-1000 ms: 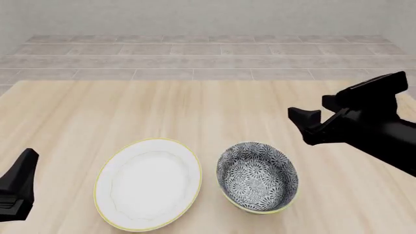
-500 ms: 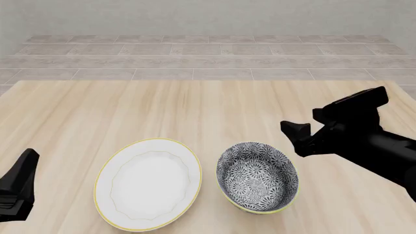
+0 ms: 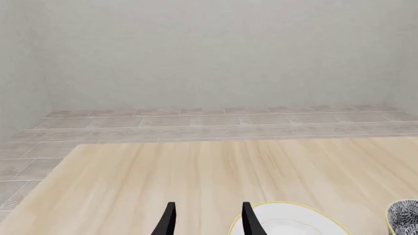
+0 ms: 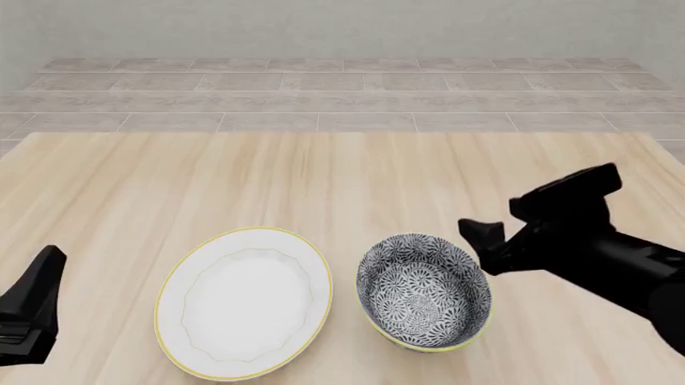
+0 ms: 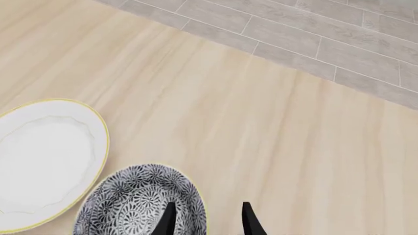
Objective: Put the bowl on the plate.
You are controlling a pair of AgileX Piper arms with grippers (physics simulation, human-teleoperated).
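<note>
Left gripper [image 4: 30,317], at the near left corner of the table [image 4: 321,176]: I keep it parked low and well apart from the crockery, because this job belongs to my other arm. In the left wrist view its two fingertips [image 3: 170,220] stand a narrow gap apart with nothing between them.

Plate [image 4: 244,301], next to the right: flat on the wood, bare, its yellow rim whole in the front view. It lies where the bowl must end up, so I leave it undisturbed.

Bowl [image 4: 424,290], just beside the plate on its right: upright on the table, apart from the plate by a thin strip of wood, not yet lifted.

Right gripper [image 4: 484,241], farthest right: I hold it above the bowl's far right rim, angled down and toward the plate. The right wrist view shows one fingertip [image 5: 168,218] over the patterned inside and the other over the wood outside. The jaws stand part open and empty, straddling the wall so that closing would pinch the rim. I judge that the descent to the rim remains, then the pinch.
</note>
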